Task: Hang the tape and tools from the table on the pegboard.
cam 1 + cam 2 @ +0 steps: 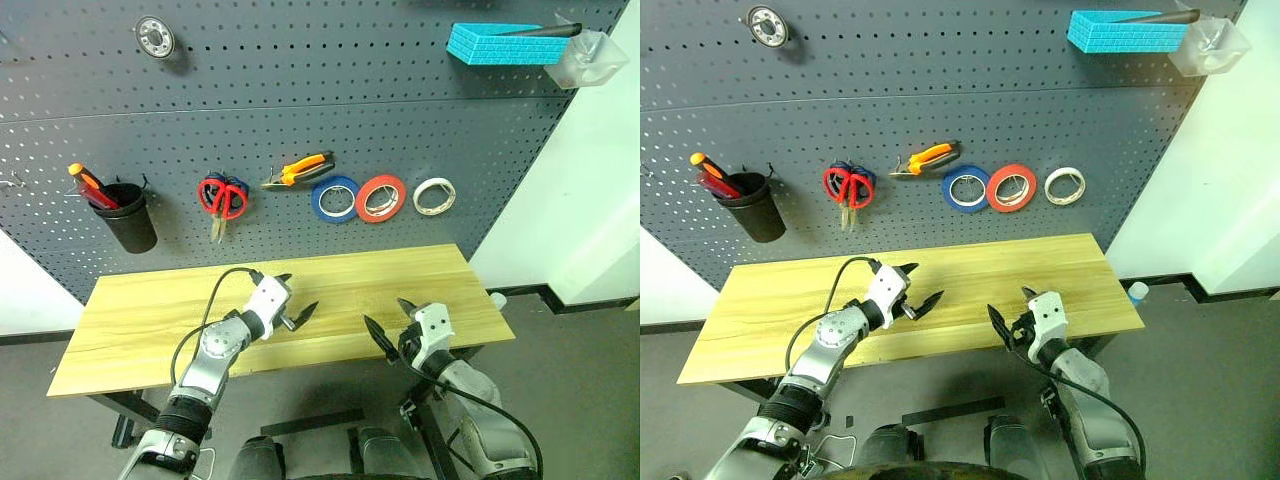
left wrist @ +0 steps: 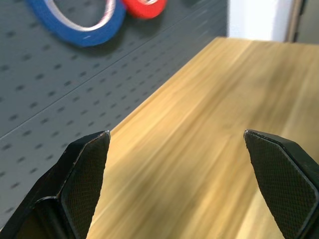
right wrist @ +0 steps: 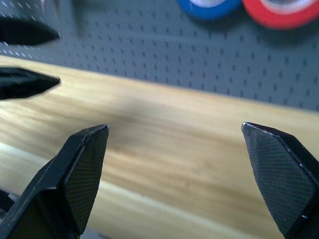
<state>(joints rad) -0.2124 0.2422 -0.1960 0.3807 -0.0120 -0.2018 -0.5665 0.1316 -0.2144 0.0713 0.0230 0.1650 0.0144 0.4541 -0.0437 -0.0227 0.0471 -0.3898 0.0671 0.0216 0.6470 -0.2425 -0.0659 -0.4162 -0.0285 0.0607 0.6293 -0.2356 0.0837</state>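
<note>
1. Both arms sit low over the surface [image 1: 140,320], and nothing lies on its planks that I can see.
2. The left end effector [image 1: 294,300] hangs with its two black fingers spread wide and nothing between them; from its wrist camera, bare wood grain runs out ahead.
3. The right end effector [image 1: 390,322] is just as wide open, just as empty, at the near edge of the surface.
4. Where's the work? Up on the pegboard [image 1: 300,90], well behind and above both arms. The cream tape [image 1: 434,196] hangs at the right end of the row, beside the red roll [image 1: 381,198] and the blue roll [image 1: 335,199].
5. The pliers [image 1: 300,169] hang left of the blue roll, long axis nearly level, tilted slightly. The red scissors [image 1: 222,199] hang left of those, blades down.
6. The red screwdriver [image 1: 92,188] leans in the black cup [image 1: 128,216] at the pegboard's left end.
7. Judgement: every task item looks hung already, so there is no grasp to line up; the arms seem set to rest.
</note>
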